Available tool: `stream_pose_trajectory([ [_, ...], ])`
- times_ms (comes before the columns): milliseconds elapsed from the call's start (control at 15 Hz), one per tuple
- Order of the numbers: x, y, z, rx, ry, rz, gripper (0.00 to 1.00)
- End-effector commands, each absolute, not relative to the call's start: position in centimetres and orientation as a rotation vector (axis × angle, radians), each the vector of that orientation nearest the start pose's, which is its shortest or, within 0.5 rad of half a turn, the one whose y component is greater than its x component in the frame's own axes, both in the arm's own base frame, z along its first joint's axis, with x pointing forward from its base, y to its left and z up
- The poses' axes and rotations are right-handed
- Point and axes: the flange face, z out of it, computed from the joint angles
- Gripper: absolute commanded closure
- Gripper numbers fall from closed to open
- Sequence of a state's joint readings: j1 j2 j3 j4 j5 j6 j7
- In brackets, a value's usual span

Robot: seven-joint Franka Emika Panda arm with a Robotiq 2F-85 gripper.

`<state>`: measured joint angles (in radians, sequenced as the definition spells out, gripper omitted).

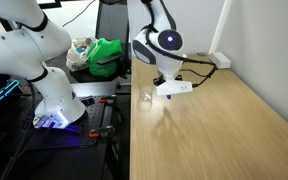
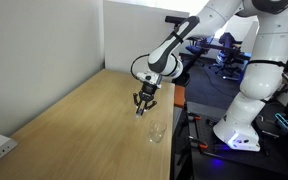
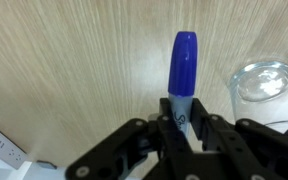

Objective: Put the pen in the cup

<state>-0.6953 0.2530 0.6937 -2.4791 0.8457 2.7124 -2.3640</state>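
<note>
Wrist view: fingers (image 3: 150,134) grip the pen (image 3: 184,62) over wood-grain table (image 3: 69,60) beside cup (image 3: 265,86).

We record: table (image 3: 64,60) matt wood grain; pen (image 3: 185,60) glossy blue plastic; cup (image 3: 268,84) clear, smooth, glass-like; gripper (image 3: 187,120) matt black.

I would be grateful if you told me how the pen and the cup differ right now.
The pen is opaque blue; the cup is clear and colourless. The pen is slim and long; the cup is round and wide-mouthed. The pen is clamped in the gripper; the cup stands free on the table, beside the gripper. Both are small and close together.
</note>
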Motion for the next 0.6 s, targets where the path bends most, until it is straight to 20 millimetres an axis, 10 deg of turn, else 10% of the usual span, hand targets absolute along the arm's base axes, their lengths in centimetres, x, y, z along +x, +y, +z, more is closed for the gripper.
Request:
stream_pose_trajectory([
  [0, 46.9, -1.8, 22.2, -1.922, -2.046, -0.723, 0.94],
  [533, 47.1, -2.5, 23.5, -1.723, -2.006, -0.803, 0.94],
])
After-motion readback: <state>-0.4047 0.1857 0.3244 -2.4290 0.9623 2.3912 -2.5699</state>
